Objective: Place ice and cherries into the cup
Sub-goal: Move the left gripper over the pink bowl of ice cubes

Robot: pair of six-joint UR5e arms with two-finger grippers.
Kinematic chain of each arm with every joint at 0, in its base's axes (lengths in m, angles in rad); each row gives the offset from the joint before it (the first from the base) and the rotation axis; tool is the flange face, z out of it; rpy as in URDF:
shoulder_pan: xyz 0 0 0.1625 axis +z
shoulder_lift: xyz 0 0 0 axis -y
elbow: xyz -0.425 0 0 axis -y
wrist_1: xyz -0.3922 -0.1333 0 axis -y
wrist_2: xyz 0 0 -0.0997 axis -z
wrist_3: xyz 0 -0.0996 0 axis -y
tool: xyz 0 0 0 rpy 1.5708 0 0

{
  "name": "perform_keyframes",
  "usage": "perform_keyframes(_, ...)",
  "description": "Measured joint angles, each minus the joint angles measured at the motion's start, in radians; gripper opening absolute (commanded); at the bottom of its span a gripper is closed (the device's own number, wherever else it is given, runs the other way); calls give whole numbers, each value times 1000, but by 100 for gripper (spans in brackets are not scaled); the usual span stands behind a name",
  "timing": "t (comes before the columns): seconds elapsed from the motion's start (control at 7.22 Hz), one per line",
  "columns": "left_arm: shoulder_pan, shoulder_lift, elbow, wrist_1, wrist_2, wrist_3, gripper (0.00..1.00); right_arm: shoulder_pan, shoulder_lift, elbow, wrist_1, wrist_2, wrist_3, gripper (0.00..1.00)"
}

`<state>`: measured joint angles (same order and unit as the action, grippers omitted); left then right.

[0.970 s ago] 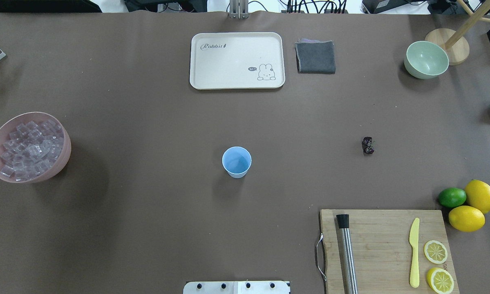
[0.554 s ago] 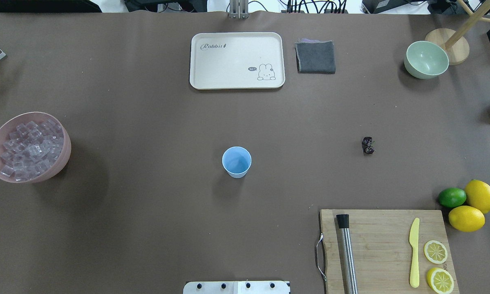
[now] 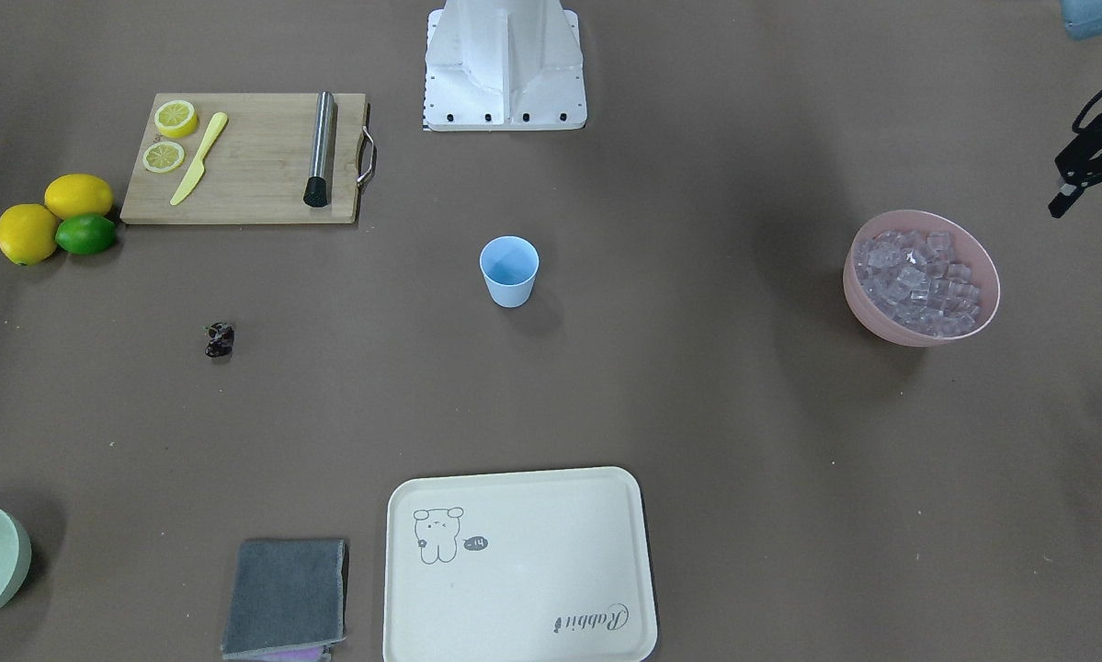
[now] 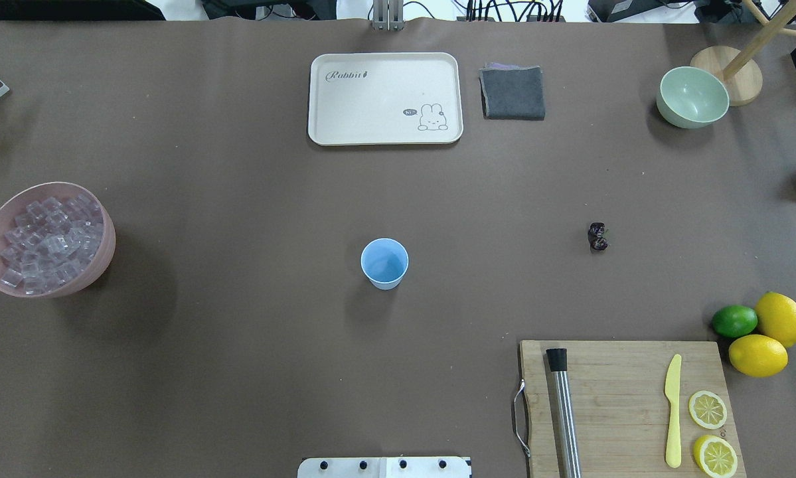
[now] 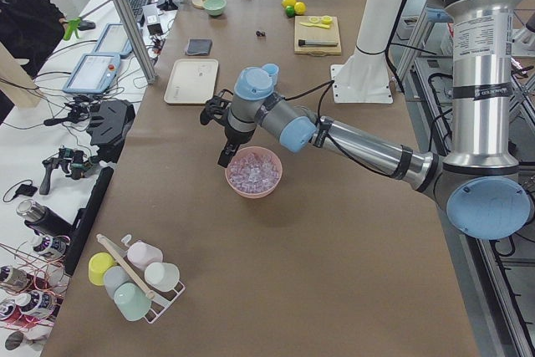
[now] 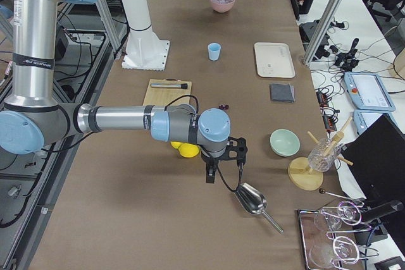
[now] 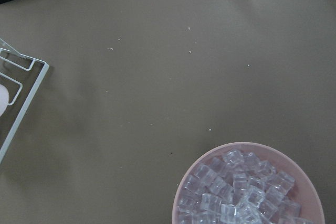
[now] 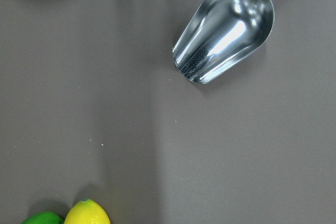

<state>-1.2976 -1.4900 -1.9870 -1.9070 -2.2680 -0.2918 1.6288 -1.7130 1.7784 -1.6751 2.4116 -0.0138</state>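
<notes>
On the brown table [image 4: 238, 199] in a cluttered lab, the cup [image 4: 384, 263] stands central. Ice [image 4: 46, 242] fills a pink bowl [image 4: 107, 247] just beside the left gripper [image 5: 224, 156]; cherries [image 4: 597, 237] lie well beyond the right gripper [image 6: 211, 176]. Both grippers are wide open.

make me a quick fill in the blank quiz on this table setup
1. The ice sits in the ____ bowl.
2. The cup is blue and holds ____.
3. The cherries lie on the table, not in the ____.
4. Next to the two whole lemons sits one green ____.
Missing words: pink; nothing; cup; lime.
</notes>
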Motion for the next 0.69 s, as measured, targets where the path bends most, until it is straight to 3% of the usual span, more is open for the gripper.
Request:
perform_keyframes(0.42,196,-2,50,-110,64,-135,98,15,-6,2,-1,4,1,100)
perform_keyframes(0.69,250,4,109,-193,78,-188,98,17,-7,3,-1,6,2,100)
